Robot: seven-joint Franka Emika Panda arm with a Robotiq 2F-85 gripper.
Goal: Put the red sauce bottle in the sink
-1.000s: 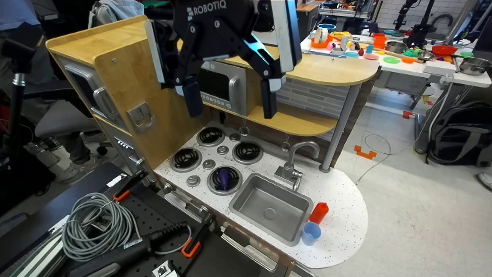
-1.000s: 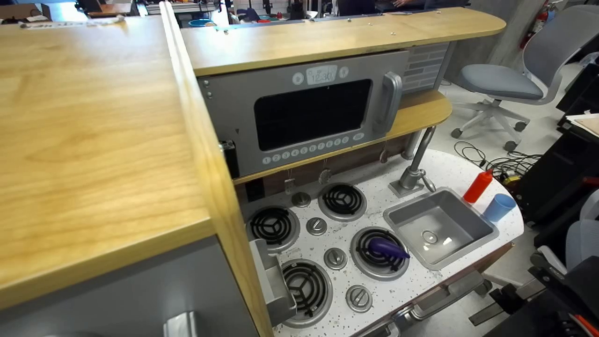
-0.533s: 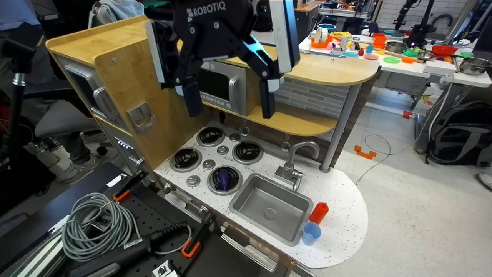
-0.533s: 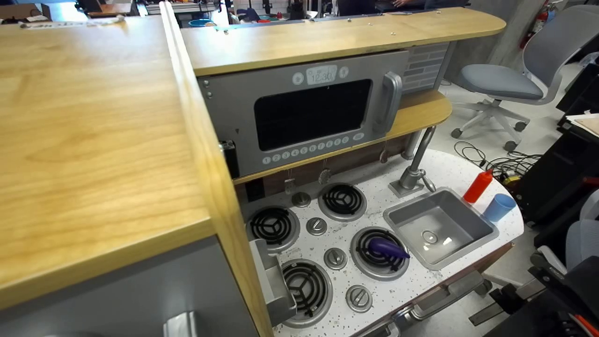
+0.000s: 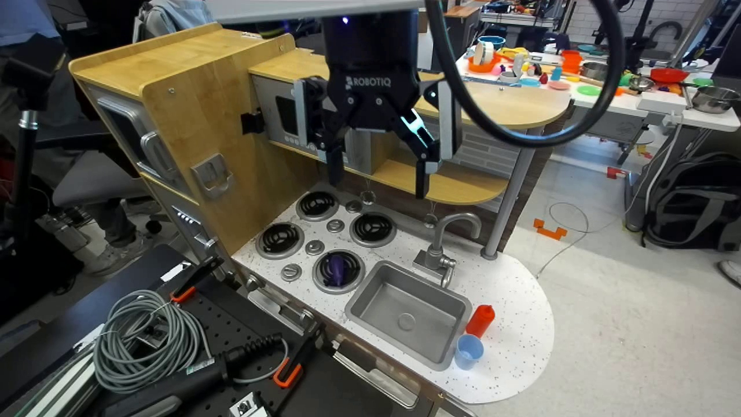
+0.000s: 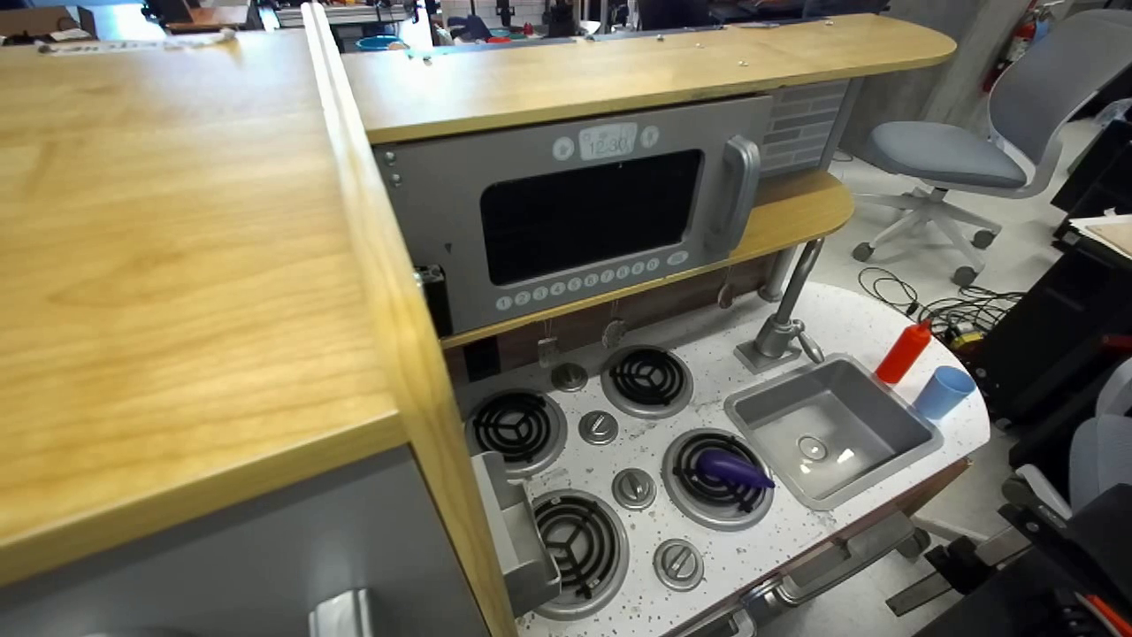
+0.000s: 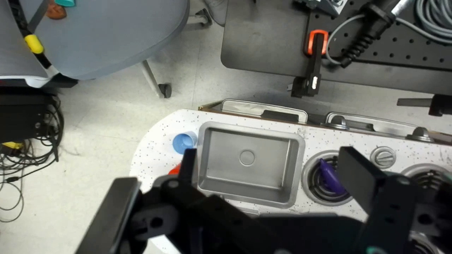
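The gripper [image 5: 379, 180] is spread wide, its fingertips far apart, with the wooden shelf [image 5: 457, 182] visible through the gap; it is positioned well above the sink [image 5: 399, 304] and apart from the red sauce bottle [image 5: 480, 322]. In the wrist view, the sink appears between the fingers, one of which partly covers the bottle. The bottle stands on the counter [image 5: 515, 347] just beside the sink's short side facing away from the burners [image 5: 373, 227]; contact with the rim cannot be determined. From that side, counter surface extends outward to a rounded free edge. The faucet [image 5: 434, 258] rises at the sink's rear long side; the blue cup [image 5: 469, 351] stands just beside the bottle, nearer the sink's front corner. Bottle orientation: upright, long axis vertical, nozzle upward.
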